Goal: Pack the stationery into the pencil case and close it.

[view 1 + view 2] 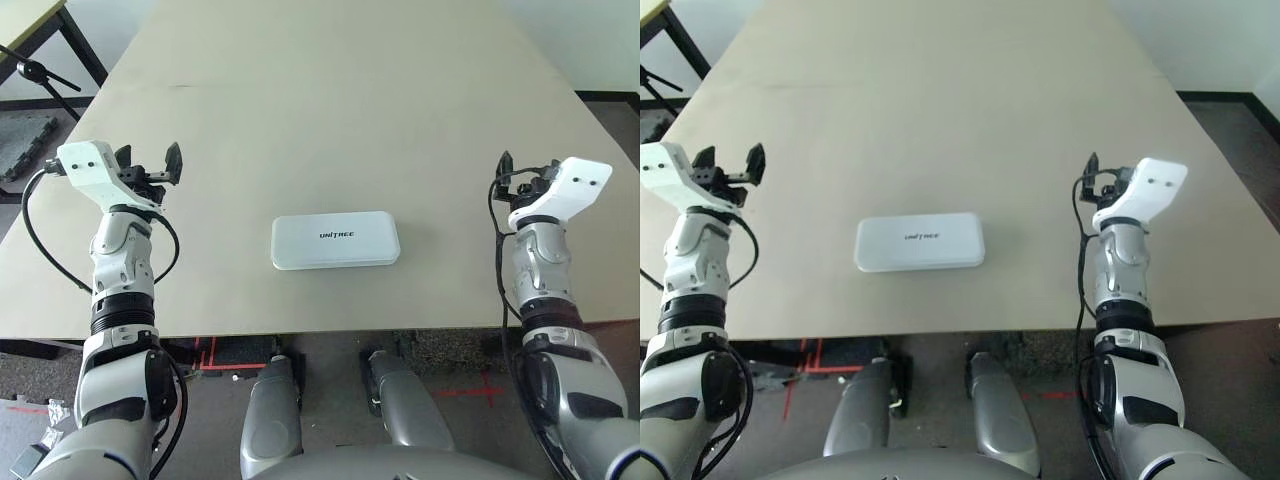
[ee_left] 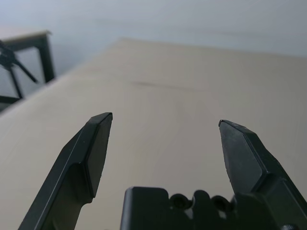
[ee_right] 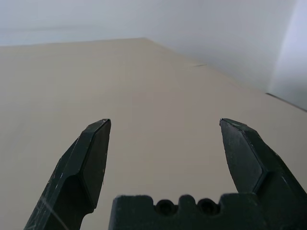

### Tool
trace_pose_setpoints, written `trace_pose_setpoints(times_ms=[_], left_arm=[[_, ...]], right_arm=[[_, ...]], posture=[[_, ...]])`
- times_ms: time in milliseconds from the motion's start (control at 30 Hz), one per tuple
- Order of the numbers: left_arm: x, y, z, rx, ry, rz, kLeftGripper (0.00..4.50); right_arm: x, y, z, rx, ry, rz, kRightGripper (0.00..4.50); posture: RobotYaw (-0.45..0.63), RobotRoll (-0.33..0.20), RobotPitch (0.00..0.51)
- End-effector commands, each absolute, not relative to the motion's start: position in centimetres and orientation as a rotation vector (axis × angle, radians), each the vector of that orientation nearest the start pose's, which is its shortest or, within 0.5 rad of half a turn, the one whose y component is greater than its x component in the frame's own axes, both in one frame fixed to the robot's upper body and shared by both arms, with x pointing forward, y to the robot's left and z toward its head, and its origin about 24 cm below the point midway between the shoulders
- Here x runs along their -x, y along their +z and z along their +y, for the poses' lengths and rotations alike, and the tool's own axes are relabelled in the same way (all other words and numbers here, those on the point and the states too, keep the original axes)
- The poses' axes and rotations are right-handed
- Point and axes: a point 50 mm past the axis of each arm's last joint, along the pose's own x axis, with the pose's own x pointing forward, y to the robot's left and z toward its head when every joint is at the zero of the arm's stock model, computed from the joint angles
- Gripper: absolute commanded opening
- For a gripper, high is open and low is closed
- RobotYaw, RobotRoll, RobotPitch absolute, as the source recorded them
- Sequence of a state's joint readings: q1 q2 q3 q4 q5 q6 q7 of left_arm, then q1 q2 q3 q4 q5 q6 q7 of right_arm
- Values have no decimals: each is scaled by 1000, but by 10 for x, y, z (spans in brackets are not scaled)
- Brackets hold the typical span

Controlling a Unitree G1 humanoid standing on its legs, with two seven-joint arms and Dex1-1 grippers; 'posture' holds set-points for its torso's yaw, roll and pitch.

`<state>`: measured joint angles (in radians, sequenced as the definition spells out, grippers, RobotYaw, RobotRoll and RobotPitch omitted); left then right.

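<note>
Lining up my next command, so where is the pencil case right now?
In the left eye view, the closed pencil case lies on the table near its robot-side edge, between the two arms.

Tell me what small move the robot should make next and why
Probably none beyond keeping both arms clear: the pencil case lies flat with its lid closed, no stationery lies loose on the table, and the left gripper and right gripper have their jaws open and empty, well away from it. Whether the stationery is inside can't be seen.
</note>
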<state>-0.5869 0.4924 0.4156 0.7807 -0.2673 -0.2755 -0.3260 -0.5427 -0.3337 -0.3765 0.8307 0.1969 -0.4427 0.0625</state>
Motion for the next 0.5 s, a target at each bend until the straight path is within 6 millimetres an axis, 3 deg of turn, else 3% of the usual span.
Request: trace_pose_setpoints(times_ms=[33,200,500], left_arm=[[-332,126,323,-24,166,-267,4484],[-337,124,313,-26,132,-272,4484],[-338,124,306,-51,85,-263,4484]], right_arm=[[-323,76,-295,-29,-371,-230,4500],[-324,75,-297,-26,-369,-227,4500],[-329,82,-296,-42,-362,-242,4500]], posture=[[-69,0,33],[-72,0,17],[-68,0,36]])
